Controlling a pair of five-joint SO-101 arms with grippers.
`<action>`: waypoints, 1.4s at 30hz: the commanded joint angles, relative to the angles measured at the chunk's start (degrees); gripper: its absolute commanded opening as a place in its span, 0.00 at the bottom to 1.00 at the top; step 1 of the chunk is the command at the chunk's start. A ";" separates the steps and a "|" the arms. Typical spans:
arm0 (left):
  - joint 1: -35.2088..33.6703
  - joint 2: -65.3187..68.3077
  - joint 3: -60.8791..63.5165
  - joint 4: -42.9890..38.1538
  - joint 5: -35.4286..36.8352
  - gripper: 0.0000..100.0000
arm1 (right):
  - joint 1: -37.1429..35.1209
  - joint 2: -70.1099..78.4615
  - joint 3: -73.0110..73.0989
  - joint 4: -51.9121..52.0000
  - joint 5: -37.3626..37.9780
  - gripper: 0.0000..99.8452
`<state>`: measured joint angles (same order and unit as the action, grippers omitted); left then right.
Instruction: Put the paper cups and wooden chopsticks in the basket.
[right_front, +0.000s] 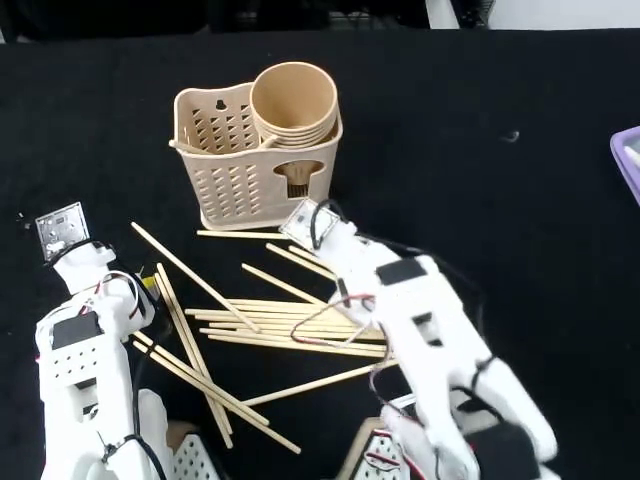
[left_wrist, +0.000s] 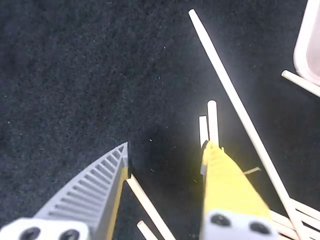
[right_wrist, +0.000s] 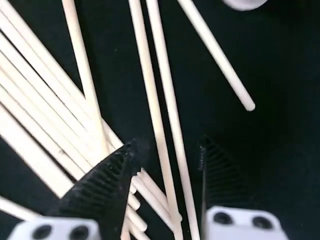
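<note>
Two chopsticks are lying inside the partly open right hand, ungripped; left hand is hovering open and empty, paper cups sitting in the basket

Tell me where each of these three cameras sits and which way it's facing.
High view: fixed above the table, looking down on basket, paper cups, chopsticks; both arms show at the near edge.
Left wrist view: on the left wrist, facing down past the open left gripper.
Right wrist view: on the right wrist, facing down past the open right gripper over chopsticks.
Shared: all three show chopsticks.
</note>
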<state>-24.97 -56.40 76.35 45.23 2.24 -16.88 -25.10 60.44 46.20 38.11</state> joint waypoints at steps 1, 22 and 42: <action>-0.40 -0.97 -0.66 -0.70 0.09 0.24 | 0.44 5.49 -5.85 -2.20 0.88 0.19; -0.40 -0.97 -0.66 -0.70 0.09 0.24 | 3.34 -3.82 -15.34 18.20 6.07 0.01; -0.40 -0.97 -0.66 -0.70 0.09 0.24 | -15.91 -17.63 -43.56 -4.92 -27.78 0.01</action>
<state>-24.97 -56.40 76.35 45.14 2.24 -31.91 -47.43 23.34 53.05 15.60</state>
